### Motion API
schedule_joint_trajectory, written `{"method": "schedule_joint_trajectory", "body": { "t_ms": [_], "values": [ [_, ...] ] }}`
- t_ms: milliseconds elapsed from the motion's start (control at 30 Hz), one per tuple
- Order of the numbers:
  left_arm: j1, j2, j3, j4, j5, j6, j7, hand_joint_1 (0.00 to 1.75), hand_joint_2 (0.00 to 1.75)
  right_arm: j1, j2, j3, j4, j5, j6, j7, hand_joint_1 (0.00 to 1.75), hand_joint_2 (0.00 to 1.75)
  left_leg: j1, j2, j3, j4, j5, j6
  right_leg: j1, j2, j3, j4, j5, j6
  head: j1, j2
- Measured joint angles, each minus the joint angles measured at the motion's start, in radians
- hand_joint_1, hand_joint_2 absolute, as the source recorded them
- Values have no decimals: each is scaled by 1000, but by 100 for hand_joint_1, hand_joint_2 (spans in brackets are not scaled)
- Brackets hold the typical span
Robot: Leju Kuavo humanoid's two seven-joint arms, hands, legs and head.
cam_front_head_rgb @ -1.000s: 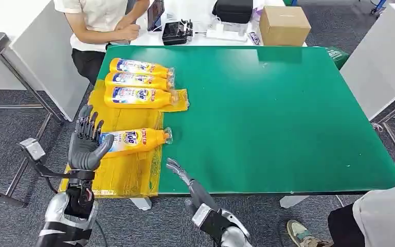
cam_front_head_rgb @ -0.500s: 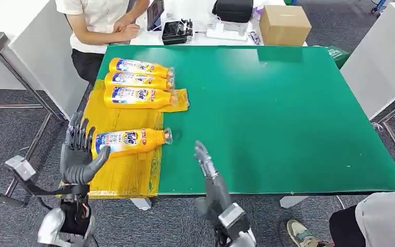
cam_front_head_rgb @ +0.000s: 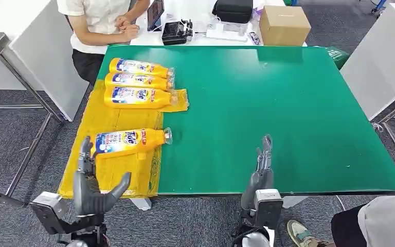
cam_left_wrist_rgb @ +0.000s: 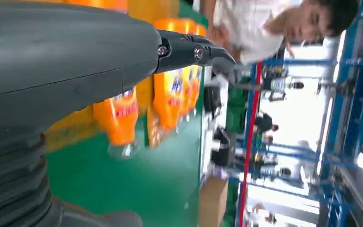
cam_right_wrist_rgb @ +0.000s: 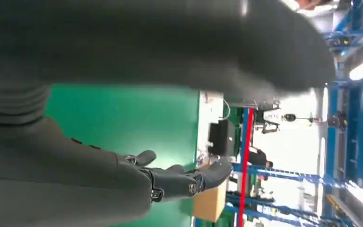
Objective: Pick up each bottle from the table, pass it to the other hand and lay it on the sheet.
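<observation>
Several orange Tide bottles lie on their sides on a yellow sheet [cam_front_head_rgb: 115,172] along the left edge of the green table [cam_front_head_rgb: 267,98]. Three of them [cam_front_head_rgb: 136,82] lie close together at the far end; one bottle [cam_front_head_rgb: 128,140] lies alone nearer me, its clear cap over the green surface. This bottle [cam_left_wrist_rgb: 119,116] is also in the left wrist view. My left hand [cam_front_head_rgb: 93,185] hovers open at the sheet's near edge, short of the near bottle. My right hand [cam_front_head_rgb: 261,167] stands open over the table's near edge, fingers straight and pointing away, holding nothing.
A person [cam_front_head_rgb: 100,20] sits at the far left corner of the table. Behind the table stand a cardboard box [cam_front_head_rgb: 284,24], a black bag [cam_front_head_rgb: 233,10] and small devices [cam_front_head_rgb: 177,31]. Another person's leg and shoe [cam_front_head_rgb: 308,236] are at the near right.
My left hand has drawn back from the near bottle toward me. My right hand has swung to the right along the near table edge. The bottles have not moved.
</observation>
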Motion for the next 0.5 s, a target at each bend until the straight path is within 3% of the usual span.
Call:
{"method": "schedule_joint_trajectory", "body": {
  "t_ms": [167, 500],
  "values": [
    [12, -4, -20, 6, -3, -1, -75, 0, 175, 19, -6, -9, -3, -66, 123, -9, 0, 175, 0, 0, 0, 0, 0, 0, 0, 0, 0, 0, 0, 0, 0, 0],
    [18, -14, -21, 1, -5, 29, -90, 0, 175, 43, -7, -29, -43, -73, 132, -17, 0, 175, 0, 0, 0, 0, 0, 0, 0, 0, 0, 0, 0, 0, 0, 0]
  ]
}}
